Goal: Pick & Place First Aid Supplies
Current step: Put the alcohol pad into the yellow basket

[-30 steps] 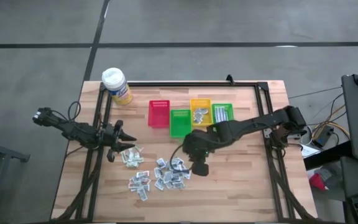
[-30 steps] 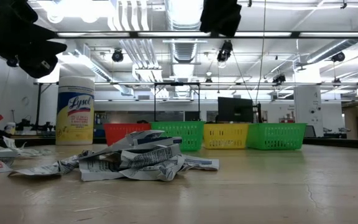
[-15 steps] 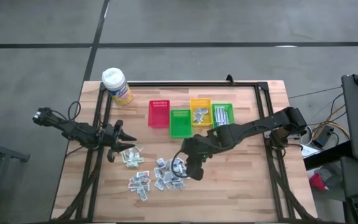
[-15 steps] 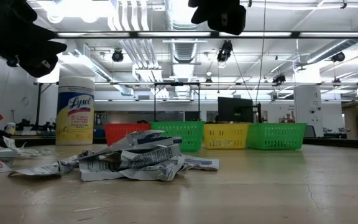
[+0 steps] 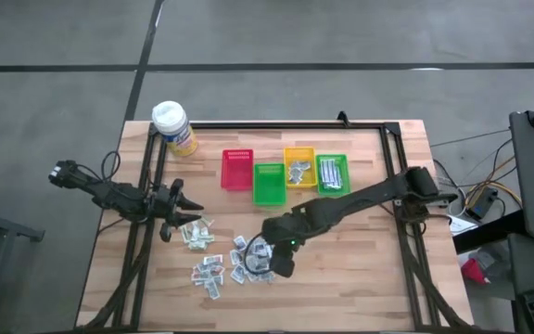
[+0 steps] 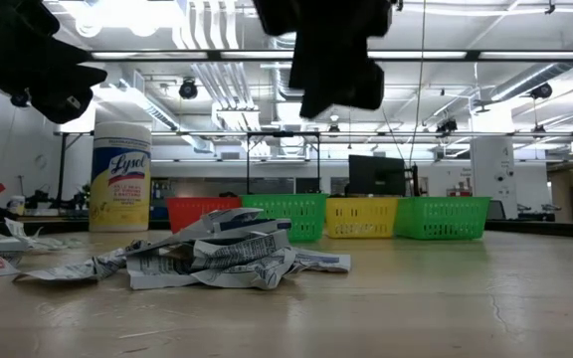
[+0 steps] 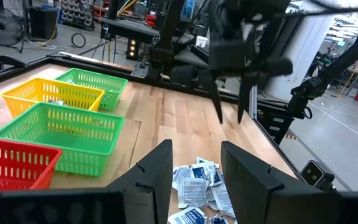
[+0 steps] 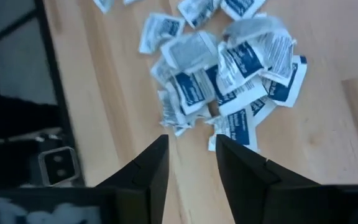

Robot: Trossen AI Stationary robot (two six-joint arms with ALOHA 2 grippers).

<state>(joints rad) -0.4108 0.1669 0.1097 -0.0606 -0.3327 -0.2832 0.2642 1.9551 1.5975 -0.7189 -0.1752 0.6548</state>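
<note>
Change: right end effector (image 5: 269, 257) has lowered above the heap, fingers parted, empty.
Supplies: crinkly white-and-blue flat packets (image 8: 229, 59), heaped mid-counter.
Left end effector (image 5: 191, 206): parted, empty, hovering near pale sachets (image 5: 196, 235).
Surface: pale wooden plank counter (image 5: 360, 269).

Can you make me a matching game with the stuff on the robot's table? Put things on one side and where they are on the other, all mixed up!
Things:
1. yellow bottle
2. red bin
3. right gripper
4. left gripper

Places:
A. hanging over the middle pile of packets, fingers apart
B. at the left end of the row of bins
C. at the far left corner of the table
D. near the table's left edge, beside the small left heap of packets, fingers apart

Pairs: 1-C, 2-B, 3-A, 4-D
</note>
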